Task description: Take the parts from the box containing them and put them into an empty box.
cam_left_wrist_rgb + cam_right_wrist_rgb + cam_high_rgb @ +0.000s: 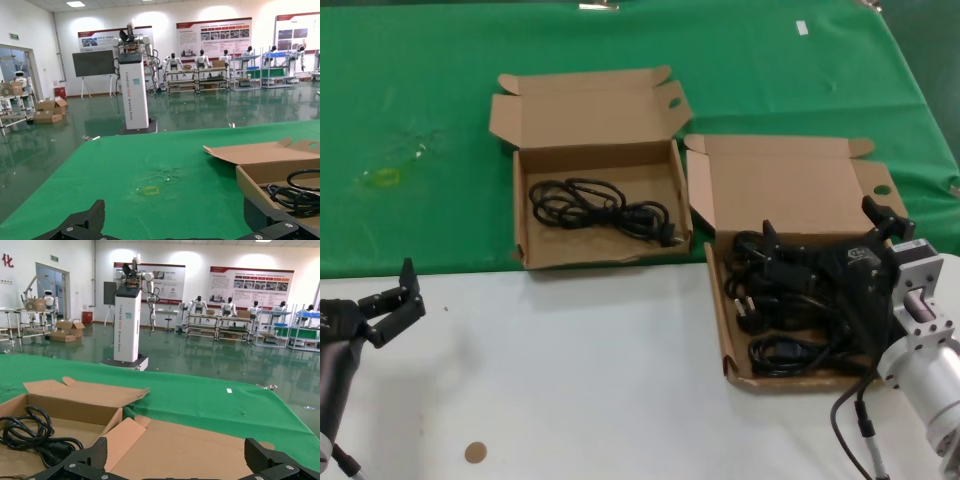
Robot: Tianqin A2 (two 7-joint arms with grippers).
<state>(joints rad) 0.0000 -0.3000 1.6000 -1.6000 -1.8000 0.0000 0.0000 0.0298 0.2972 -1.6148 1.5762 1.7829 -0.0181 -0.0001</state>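
The box containing the parts [728, 340] lies at the right, with several black cord bundles [780, 350] piled inside. My right gripper [820, 222] hovers open over this pile, nothing between its fingers; its wrist view shows that box's lid [200, 450] beyond the gripper [177, 455]. The other box [600, 258] stands to the left on the green cloth and holds one coiled cord [600, 205], which the right wrist view shows too [30, 432]. My left gripper [400, 300] waits open at the near left over the white table. In its wrist view the gripper [175, 215] faces the cloth and that box [260, 187].
A green cloth [420, 100] covers the far half of the table and the near half is white [580, 380]. A yellow mark [380, 178] is on the cloth at the left. A small brown disc [474, 452] lies on the white surface near the front.
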